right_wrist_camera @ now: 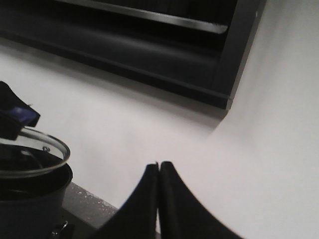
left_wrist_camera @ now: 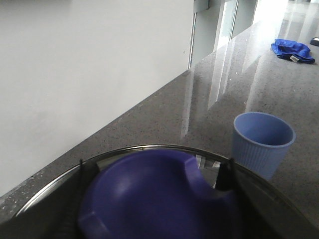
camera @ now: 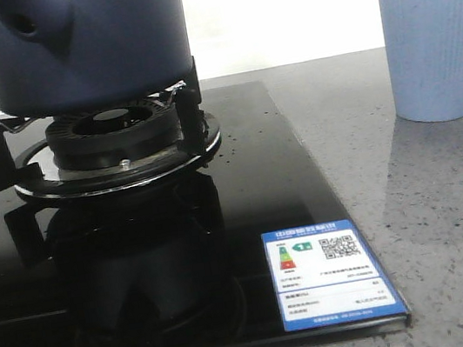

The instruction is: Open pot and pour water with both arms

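The dark navy pot (camera: pixel 79 48) stands on the burner (camera: pixel 116 139) at the back left of the front view, its side nub (camera: pixel 24 23) facing me. Its top is cut off there. In the left wrist view my left gripper (left_wrist_camera: pixel 154 172) is shut on the blue knob (left_wrist_camera: pixel 149 199) of the glass lid (left_wrist_camera: pixel 144 148), one black finger (left_wrist_camera: pixel 225 174) on each side. The right wrist view shows the lid (right_wrist_camera: pixel 40 162) tilted and raised a little above the pot (right_wrist_camera: pixel 30 209), held by the left gripper (right_wrist_camera: pixel 12 119). My right gripper (right_wrist_camera: pixel 159 167) is shut and empty, off to the pot's side.
A pale blue ribbed cup (camera: pixel 436 44) stands on the grey counter (camera: pixel 450 218) right of the black glass hob (camera: pixel 260 186); it also shows in the left wrist view (left_wrist_camera: pixel 263 142). A blue cloth (left_wrist_camera: pixel 293 50) lies farther along the counter. A white wall is behind.
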Available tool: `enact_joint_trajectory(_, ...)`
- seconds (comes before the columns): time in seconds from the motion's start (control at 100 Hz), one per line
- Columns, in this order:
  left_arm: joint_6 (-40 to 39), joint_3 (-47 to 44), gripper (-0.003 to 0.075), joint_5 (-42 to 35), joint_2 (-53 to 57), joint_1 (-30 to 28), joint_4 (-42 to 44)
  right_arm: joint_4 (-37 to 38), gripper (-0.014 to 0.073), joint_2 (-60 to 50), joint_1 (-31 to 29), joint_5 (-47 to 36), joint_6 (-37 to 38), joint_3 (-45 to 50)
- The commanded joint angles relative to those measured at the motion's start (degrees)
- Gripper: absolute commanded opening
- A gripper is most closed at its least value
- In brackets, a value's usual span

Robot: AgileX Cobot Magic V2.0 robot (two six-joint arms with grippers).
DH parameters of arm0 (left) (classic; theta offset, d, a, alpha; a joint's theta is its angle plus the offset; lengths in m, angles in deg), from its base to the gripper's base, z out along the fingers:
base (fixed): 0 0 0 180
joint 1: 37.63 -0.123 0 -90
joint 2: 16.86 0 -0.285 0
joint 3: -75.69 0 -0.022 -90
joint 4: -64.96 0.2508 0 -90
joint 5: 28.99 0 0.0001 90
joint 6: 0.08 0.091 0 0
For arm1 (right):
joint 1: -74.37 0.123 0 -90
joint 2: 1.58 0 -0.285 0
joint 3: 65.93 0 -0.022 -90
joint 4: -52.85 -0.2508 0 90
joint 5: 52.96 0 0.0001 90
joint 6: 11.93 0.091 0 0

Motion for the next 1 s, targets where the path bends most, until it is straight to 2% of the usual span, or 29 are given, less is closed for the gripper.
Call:
enact_joint_trajectory(0.0,0.58,1.77,0.0273,1.29,0.73,0.29,-4.78,-1.30,-0.0066,-1.56,-0.14,-0.87,0.30,-1.86)
enact_joint_trajectory(0.45,0.71,1.77,0.0273,-0.99,-1.10,0.29,-3.75,-1.30,-0.0066,-1.80,-0.14,1.01,0.30,-1.75)
enact_joint_trajectory(0.58,2.80,1.77,0.0278,-1.09,-1.10,0.29,-3.75,-1.30,-0.0066,-1.80,-0.14,1.47,0.30,-1.75)
enact_joint_trajectory(0.67,3.42,1.77,0.0323,-0.84,-1.10,0.29,-3.75,-1.30,-0.0066,-1.80,-0.14,1.60,0.30,-1.75)
enact_joint_trajectory(0.84,3.42,1.77,0.0491,-0.84,-1.10,0.29,-4.37,-1.30,-0.0066,-1.80,-0.14,2.16,0.30,-1.75)
enact_joint_trajectory(0.91,3.42,1.77,0.0529,-0.84,-1.10,0.29,-6.56,-1.30,-0.0066,-1.80,-0.14,2.39,0.30,-1.75)
enact_joint_trajectory(0.99,3.52,1.88,0.0537,-0.69,-1.10,0.29,-9.45,-1.30,-0.0066,-1.80,-0.14,2.53,0.30,-1.75)
